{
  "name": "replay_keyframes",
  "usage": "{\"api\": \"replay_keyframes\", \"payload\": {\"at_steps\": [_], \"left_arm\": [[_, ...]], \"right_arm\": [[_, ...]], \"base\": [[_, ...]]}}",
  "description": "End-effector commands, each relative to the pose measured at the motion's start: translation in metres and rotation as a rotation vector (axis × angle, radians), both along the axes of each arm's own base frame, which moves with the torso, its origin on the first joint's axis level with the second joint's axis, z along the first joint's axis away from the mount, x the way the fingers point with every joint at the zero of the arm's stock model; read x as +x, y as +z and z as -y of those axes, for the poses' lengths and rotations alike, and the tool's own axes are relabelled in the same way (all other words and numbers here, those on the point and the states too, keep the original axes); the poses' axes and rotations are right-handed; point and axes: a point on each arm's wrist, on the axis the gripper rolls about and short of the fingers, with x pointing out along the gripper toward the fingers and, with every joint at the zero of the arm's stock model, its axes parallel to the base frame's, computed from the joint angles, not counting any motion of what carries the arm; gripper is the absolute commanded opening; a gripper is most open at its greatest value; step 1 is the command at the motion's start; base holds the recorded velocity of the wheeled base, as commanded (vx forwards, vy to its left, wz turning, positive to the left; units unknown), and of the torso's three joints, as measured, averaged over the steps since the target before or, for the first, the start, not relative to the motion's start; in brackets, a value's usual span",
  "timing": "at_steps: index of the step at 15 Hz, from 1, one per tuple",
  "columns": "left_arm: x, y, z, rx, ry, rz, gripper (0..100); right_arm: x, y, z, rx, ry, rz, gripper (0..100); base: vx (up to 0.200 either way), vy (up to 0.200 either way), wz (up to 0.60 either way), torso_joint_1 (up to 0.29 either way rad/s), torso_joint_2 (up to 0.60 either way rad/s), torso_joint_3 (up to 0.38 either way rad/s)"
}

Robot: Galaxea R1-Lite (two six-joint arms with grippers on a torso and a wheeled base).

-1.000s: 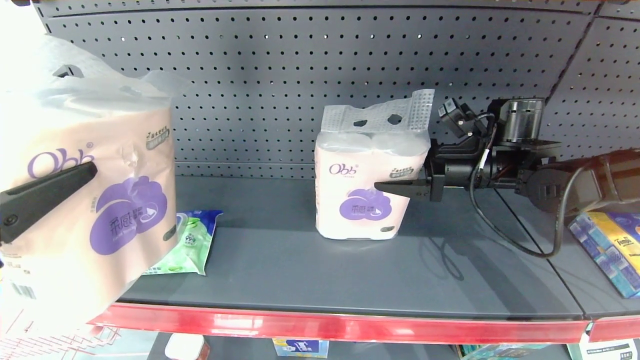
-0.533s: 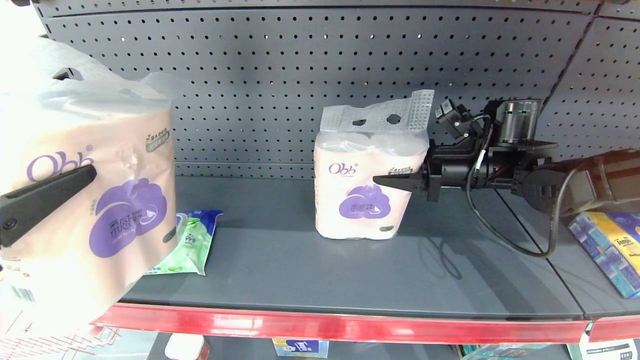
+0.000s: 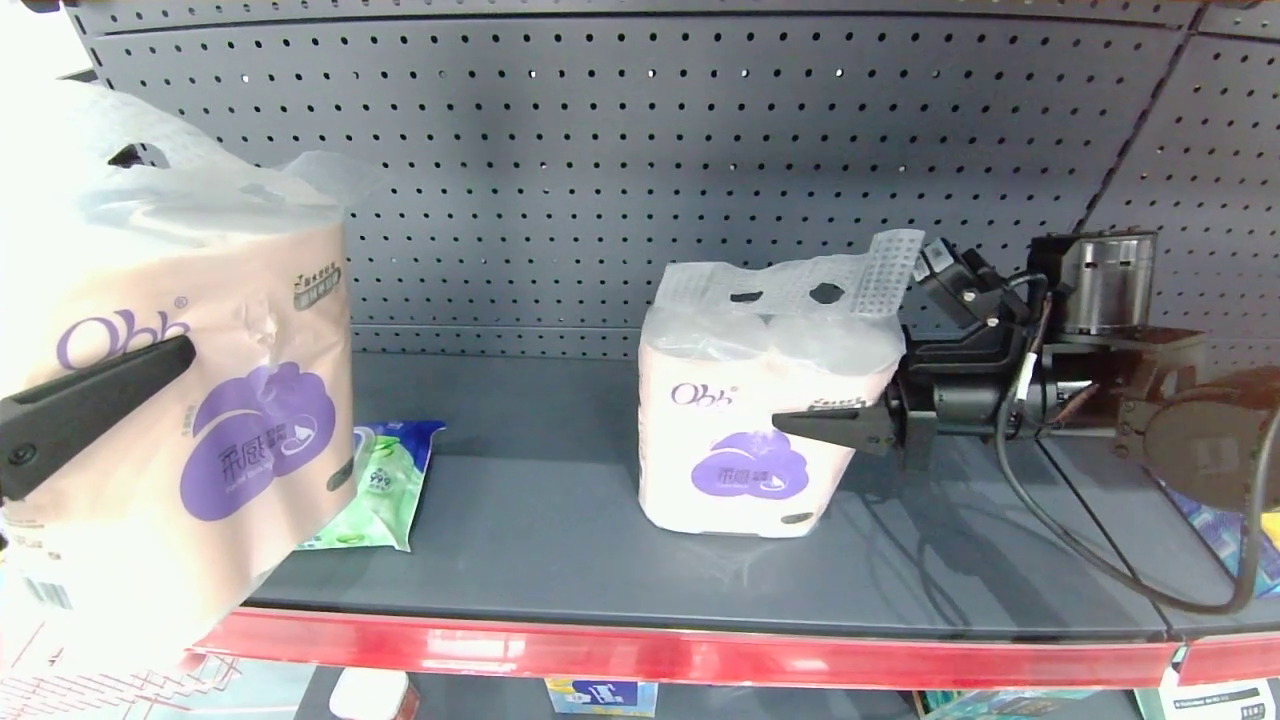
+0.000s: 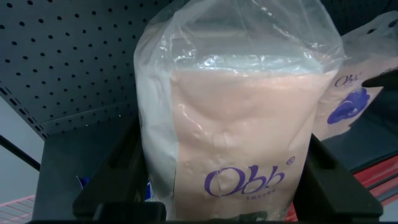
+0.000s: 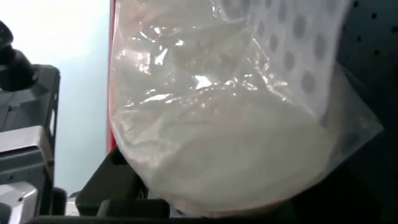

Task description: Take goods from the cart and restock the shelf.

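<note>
Toilet-roll pack (image 3: 745, 450) stands upright on the shelf (image 3: 560, 540), clamped between the right gripper's (image 3: 800, 425) fingers. A second pack (image 3: 230, 330) is clenched in the left gripper (image 3: 175, 355) (held near the shelf's front edge). A green wipes pouch (image 3: 380, 490) lies on the shelf between the grippers, nearer the left.

We see a shelf (image 3: 560, 560) of matt grey painted metal, its perforated back panel (image 3: 600, 150) equally dull and its front strip (image 3: 680, 655) glossy red. On the shelf, thin, shiny, crinkled film wraps the standing tissue pack (image 3: 740, 470). The same film wraps the held tissue pack (image 3: 200, 400) off the shelf's left end. The wipes pouch (image 3: 385, 490) looks slick. The right gripper (image 3: 795, 415) and left gripper (image 4: 224, 193) are matt black plastic.
</note>
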Motion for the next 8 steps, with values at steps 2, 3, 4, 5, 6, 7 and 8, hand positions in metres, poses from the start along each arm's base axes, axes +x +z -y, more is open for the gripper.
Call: {"api": "replay_keyframes", "payload": {"at_steps": [2, 3, 4, 5, 6, 7, 8], "left_arm": [[-0.001, 0.000, 0.000, -0.001, 0.000, 0.003, 0], [-0.001, 0.000, 0.000, -0.001, 0.000, 0.003, 0], [-0.001, 0.000, 0.000, -0.001, 0.000, 0.003, 0], [-0.001, 0.000, 0.000, -0.001, 0.000, 0.003, 0], [-0.001, 0.000, 0.000, -0.001, 0.000, 0.003, 0], [-0.001, 0.001, 0.000, -0.002, 0.000, 0.004, 0], [-0.001, 0.000, 0.000, -0.002, 0.000, 0.004, 0]], "right_arm": [[-0.031, 0.008, 0.010, 0.004, -0.004, 0.017, 0], [-0.036, 0.005, 0.012, -0.002, -0.012, 0.009, 0], [-0.038, 0.005, 0.012, -0.002, -0.012, 0.009, 0], [-0.045, 0.001, 0.015, -0.009, -0.013, -0.006, 0], [-0.052, 0.000, 0.017, -0.010, -0.013, -0.008, 0], [-0.055, -0.001, 0.018, -0.012, -0.013, -0.014, 0], [-0.057, -0.002, 0.019, -0.012, -0.015, -0.014, 0]], "base": [[0.000, 0.000, 0.00, 0.000, 0.00, 0.000], [0.000, 0.000, 0.00, 0.000, 0.00, 0.000], [0.000, 0.000, 0.00, 0.000, 0.00, 0.000], [0.000, 0.000, 0.00, 0.000, 0.00, 0.000], [0.000, 0.000, 0.00, 0.000, 0.00, 0.000], [0.000, 0.000, 0.00, 0.000, 0.00, 0.000], [0.000, 0.000, 0.00, 0.000, 0.00, 0.000]]}}
